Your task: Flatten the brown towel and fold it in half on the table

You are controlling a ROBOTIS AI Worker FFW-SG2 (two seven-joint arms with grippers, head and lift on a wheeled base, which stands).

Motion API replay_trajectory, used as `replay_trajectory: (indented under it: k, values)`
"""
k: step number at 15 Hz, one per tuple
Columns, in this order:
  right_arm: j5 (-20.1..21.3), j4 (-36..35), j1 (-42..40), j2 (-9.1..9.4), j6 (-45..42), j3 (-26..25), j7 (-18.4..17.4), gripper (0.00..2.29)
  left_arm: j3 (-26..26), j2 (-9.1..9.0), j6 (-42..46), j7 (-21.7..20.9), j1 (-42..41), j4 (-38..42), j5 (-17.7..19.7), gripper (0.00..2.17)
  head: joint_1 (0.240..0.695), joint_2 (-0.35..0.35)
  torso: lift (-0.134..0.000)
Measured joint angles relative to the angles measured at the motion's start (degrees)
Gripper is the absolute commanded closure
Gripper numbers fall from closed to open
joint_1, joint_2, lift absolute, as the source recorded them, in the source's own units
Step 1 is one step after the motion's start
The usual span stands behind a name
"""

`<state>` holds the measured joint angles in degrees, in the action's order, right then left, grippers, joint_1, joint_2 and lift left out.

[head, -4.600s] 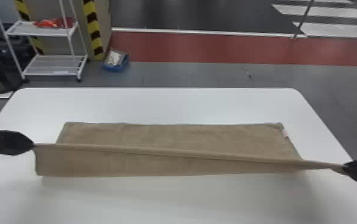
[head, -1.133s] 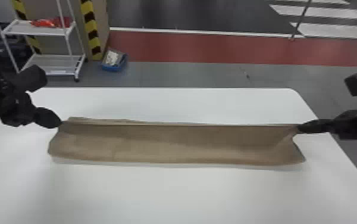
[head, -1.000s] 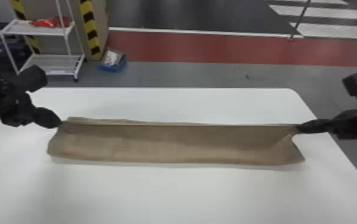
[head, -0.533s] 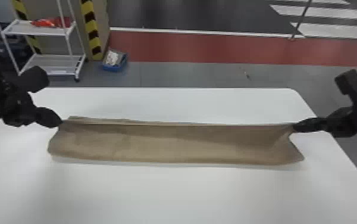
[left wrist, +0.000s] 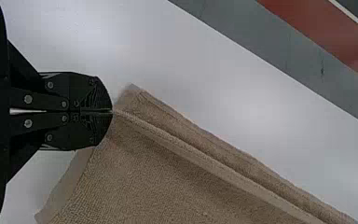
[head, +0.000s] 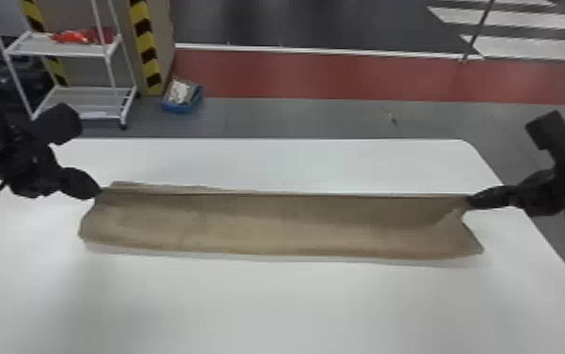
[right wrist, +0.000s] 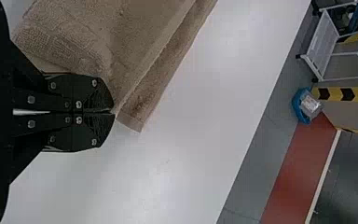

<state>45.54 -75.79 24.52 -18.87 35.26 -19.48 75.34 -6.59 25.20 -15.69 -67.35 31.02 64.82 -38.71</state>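
My left gripper (head: 100, 192) holds the far left corner of the brown towel's (head: 272, 226) upper layer; my right gripper (head: 471, 201) holds the right one. Between them the held edge is stretched straight, with the near side of the towel a rounded fold on the white table (head: 272, 310). A thin strip of the lower layer peeks out behind the held edge, widest at the left. In the left wrist view, the gripper (left wrist: 112, 111) is shut on the towel (left wrist: 168, 186). The right wrist view has the gripper (right wrist: 114, 112) shut on a towel corner (right wrist: 140, 100).
Beyond the table's far edge stand a white shelf rack (head: 60, 47) at the back left and a blue bin (head: 182, 96) on the floor. A striped pillar (head: 145, 47) rises beside the rack. The table's right edge runs under my right arm.
Since the earliest frame, both grippers carried the held edge away from the robot, over the towel's far part. In the last second the right gripper shifted slightly left; the left stayed about still.
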Motion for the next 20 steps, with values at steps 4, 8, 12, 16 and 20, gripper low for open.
replay_trajectory:
  k: [4,8,12,16,20]
  values:
    - [0.3,1.8,1.8,0.01,-0.5,0.1,-1.4,1.66,-0.1,0.15,0.1,0.2,0.3,-1.0,-0.1,1.2,0.695,-0.092,-0.128]
    - [1.4,3.3,2.9,0.1,-1.7,0.8,-2.4,1.61,0.0,0.28,0.1,0.7,0.4,-1.3,-0.1,1.2,0.695,-0.088,-0.128]
    - [3.1,4.4,3.3,0.93,-2.5,1.3,-5.9,0.4,0.0,0.15,0.1,0.7,0.4,-1.3,-0.1,1.2,0.695,-0.092,-0.128]
    - [3.8,4.1,2.2,2.55,-1.0,1.4,-12.3,0.02,-0.2,0.0,0.2,1.0,0.4,-1.3,-0.1,1.19,0.695,-0.1,-0.128]
    - [3.5,2.6,1.2,2.77,0.7,1.4,-14.0,0.04,0.2,-0.01,2.2,2.2,-0.2,-1.3,0.8,0.74,0.695,-0.11,-0.128]
